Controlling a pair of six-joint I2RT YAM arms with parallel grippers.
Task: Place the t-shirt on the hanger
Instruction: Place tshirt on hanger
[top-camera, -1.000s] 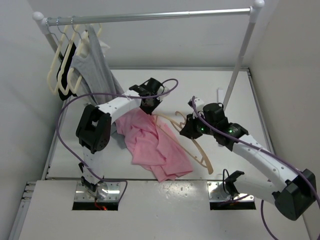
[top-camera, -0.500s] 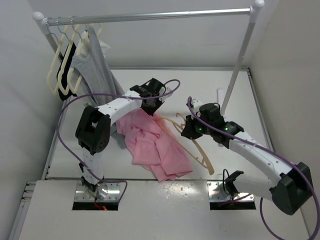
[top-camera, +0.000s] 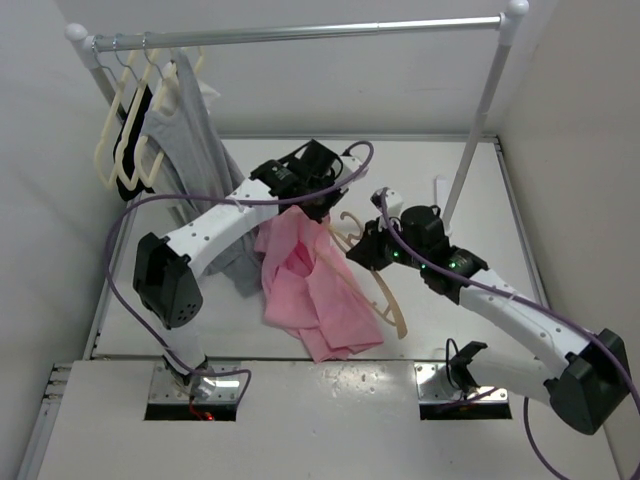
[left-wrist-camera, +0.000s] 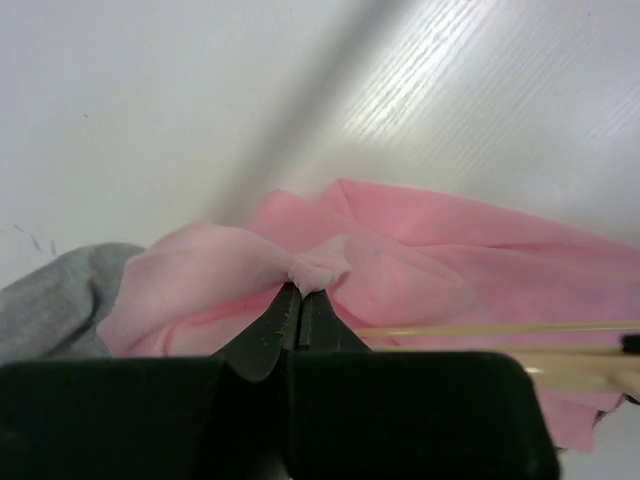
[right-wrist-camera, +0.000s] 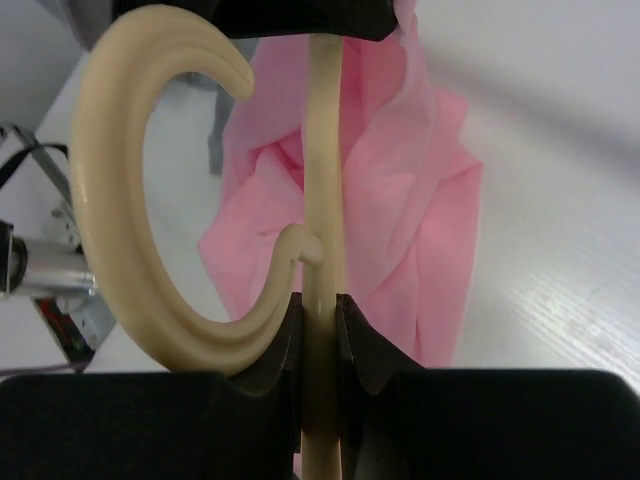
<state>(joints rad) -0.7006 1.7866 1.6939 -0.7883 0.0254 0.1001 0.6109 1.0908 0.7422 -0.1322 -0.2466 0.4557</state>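
The light pink t-shirt (top-camera: 310, 285) hangs bunched from my left gripper (top-camera: 318, 205), which is shut on a pinch of its fabric (left-wrist-camera: 318, 268) and holds it above the table; the lower part still lies on the white surface. My right gripper (top-camera: 372, 250) is shut on the peach-tan hanger (top-camera: 385, 295), gripping its stem (right-wrist-camera: 322, 250) just below the curved hook (right-wrist-camera: 130, 180). The hanger's frame runs along the shirt's right edge and a thin bar of the hanger (left-wrist-camera: 490, 328) crosses over the pink cloth.
A clothes rail (top-camera: 300, 33) spans the back, with cream-white hangers (top-camera: 125, 140) and a grey sleeveless garment (top-camera: 195, 140) at its left end. The rail's right post (top-camera: 478, 130) stands behind my right arm. White walls close in on both sides.
My left gripper has lifted and moved right, pulling the t-shirt up off the table into a hanging bunch. My right gripper has shifted the hanger left toward the shirt.
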